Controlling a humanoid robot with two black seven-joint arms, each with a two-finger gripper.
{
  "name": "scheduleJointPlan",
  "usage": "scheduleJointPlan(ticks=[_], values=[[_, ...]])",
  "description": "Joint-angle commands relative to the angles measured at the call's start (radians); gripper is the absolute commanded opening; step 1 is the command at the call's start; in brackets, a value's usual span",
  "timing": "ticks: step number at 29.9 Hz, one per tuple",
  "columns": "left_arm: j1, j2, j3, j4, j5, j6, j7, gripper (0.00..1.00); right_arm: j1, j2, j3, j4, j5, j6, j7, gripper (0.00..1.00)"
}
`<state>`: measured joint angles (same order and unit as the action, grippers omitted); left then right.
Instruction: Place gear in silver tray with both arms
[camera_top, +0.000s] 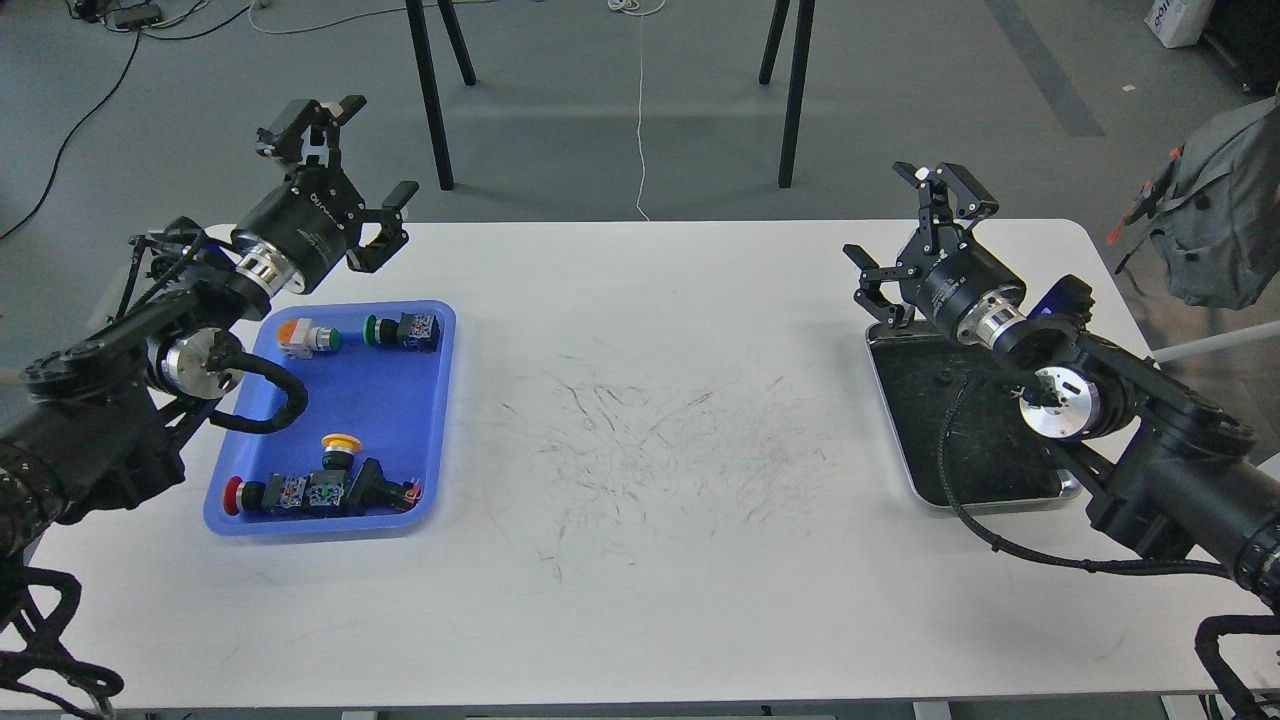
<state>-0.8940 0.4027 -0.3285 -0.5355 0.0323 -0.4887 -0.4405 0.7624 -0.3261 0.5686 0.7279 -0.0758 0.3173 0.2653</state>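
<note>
Gear, small rigid plastic push-button switches (320, 490) in the blue plastic tray (440, 420) at nine o'clock, looks light; grasp the blocky bodies. Rectangular shiny silver tray (985, 500) sits at three o'clock. Left gripper (375, 155) and right gripper (925, 235) both hang spread, empty.

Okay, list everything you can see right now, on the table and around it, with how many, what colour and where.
table: one, white, scuffed with dark marks mid-top, fills the view.
blue tray: one, blue plastic, on the table's left side.
push-button parts: several, black bodies with orange, green, yellow and red caps, inside the blue tray; exact count unclear.
silver tray: one, shiny metal with dark bottom, on the table's right side, partly hidden by the right arm.
stand legs: four visible, black, on the grey floor beyond the table.
bag: one, grey, far right.
left gripper: one, black, open, raised above the blue tray's far end.
right gripper: one, black, open, above the silver tray's far end.
</note>
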Motion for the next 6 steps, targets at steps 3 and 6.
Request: scheduleJointPlan(ticks=[3, 6], values=[[0.001, 0.004, 0.0, 0.0, 0.0, 0.0, 0.002, 1.0, -0.008, -0.005, 0.011, 0.024, -0.002, -0.02, 0.008, 1.0], [0.001, 0.002, 0.0, 0.0, 0.0, 0.0, 0.002, 1.0, -0.006, -0.004, 0.01, 0.001, -0.013, -0.052, 0.008, 1.0]])
